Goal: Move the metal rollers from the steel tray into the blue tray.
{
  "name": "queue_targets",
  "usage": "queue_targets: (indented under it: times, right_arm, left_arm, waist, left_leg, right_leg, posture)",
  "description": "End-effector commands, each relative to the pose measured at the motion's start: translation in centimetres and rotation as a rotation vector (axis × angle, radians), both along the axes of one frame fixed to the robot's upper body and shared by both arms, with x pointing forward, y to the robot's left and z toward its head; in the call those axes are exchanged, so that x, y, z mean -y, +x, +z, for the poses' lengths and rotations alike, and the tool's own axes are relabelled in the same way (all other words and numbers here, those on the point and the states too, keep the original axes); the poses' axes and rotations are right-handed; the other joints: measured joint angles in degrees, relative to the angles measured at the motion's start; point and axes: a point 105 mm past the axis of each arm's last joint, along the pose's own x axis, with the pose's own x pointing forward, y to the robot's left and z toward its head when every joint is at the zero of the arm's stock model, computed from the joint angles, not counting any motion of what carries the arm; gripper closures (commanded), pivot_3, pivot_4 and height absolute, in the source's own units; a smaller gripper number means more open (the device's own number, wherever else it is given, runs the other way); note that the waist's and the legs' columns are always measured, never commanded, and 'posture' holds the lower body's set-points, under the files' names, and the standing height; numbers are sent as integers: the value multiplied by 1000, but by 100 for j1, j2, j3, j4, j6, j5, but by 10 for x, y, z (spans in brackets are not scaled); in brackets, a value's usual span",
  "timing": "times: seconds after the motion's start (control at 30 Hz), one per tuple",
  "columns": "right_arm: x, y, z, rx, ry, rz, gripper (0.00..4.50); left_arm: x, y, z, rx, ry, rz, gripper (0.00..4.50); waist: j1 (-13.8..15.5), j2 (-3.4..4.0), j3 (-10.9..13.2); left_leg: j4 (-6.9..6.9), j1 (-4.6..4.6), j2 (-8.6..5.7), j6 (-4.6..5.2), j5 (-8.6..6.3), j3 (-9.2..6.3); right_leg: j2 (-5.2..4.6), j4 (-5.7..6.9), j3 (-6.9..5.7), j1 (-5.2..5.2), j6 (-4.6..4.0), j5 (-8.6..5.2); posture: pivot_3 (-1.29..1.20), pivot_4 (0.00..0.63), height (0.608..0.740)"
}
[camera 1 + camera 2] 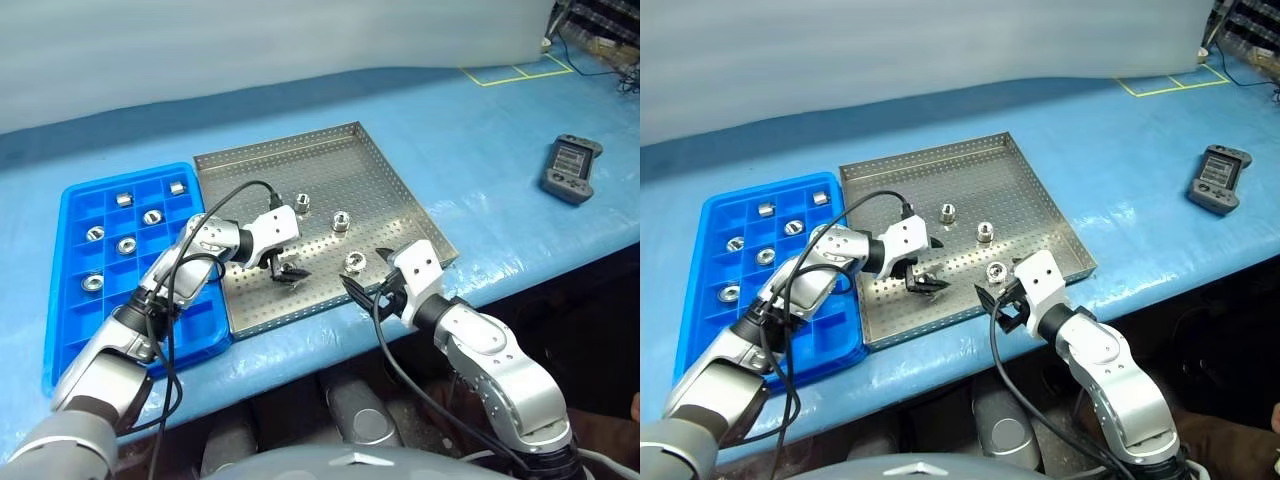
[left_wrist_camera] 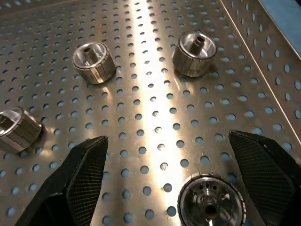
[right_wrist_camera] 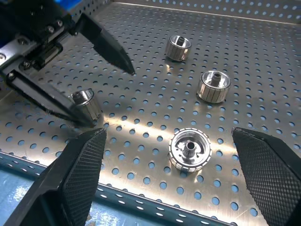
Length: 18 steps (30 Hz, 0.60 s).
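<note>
The steel tray (image 1: 300, 160) lies in the middle of the blue table, with the blue tray (image 1: 205, 322) against its left side. Several metal rollers (image 1: 126, 245) sit in the blue tray's compartments. Three more rollers (image 1: 340, 220) stand loose on the perforated floor. My left gripper (image 1: 290, 272) is low over the tray's front part and open. A fourth roller (image 2: 211, 202) stands between its fingers (image 2: 80, 179), close to one fingertip (image 3: 51, 103). My right gripper (image 1: 368, 275) is open at the tray's front right rim, facing another roller (image 3: 189, 149).
A grey handheld controller (image 1: 572, 168) lies on the table at the far right. Yellow tape marks (image 1: 515, 72) are at the back right. The table's front edge runs just below both trays.
</note>
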Motion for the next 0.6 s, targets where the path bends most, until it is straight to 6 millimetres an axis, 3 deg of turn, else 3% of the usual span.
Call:
queue_targets:
  times: [0.03, 0.17, 0.27, 0.47, 0.6]
  right_arm:
    - [-1, -1, 10, 39, 16, -3, 0]
    - [-2, 0, 9, 38, 23, -2, 0]
    - [-5, 2, 9, 39, 28, 6, 0]
    - [-9, 6, 11, 48, 32, 25, 0]
    - [-15, 8, 13, 54, 31, 57, 0]
  left_arm:
    - [-5, -3, 1, 17, 75, -66, 36]
    - [-12, -5, -2, -2, 118, -68, 36]
    - [-14, -3, -1, 9, 108, -47, 543]
    - [-14, -3, 8, 26, 54, -18, 2610]
    - [-15, 4, 33, 57, -117, 92, 2765]
  waist:
    - [-39, 1, 0]
    - [-42, 1, 0]
    - [-29, 1, 0]
    - [-2, 1, 1]
    - [49, 1, 1]
  left_leg:
    - [-2, 0, 1, 0, 0, 0]
    - [-5, 0, 1, 0, 0, 0]
    - [-5, 0, 1, 0, 0, 0]
    - [-5, 1, 1, 1, 0, 0]
    - [-8, -1, 1, 1, 0, -1]
  right_leg:
    - [1, 0, 0, -1, 0, 0]
    - [1, 0, 0, -2, -2, -2]
    - [-1, -1, 1, -2, -2, -2]
    - [0, 0, 0, -2, -2, -1]
    - [0, 0, -1, -5, -2, -2]
  posture:
    - [-311, 150, 740]
    - [-297, 150, 740]
    - [-280, 150, 740]
    - [-244, 150, 740]
    - [-231, 150, 740]
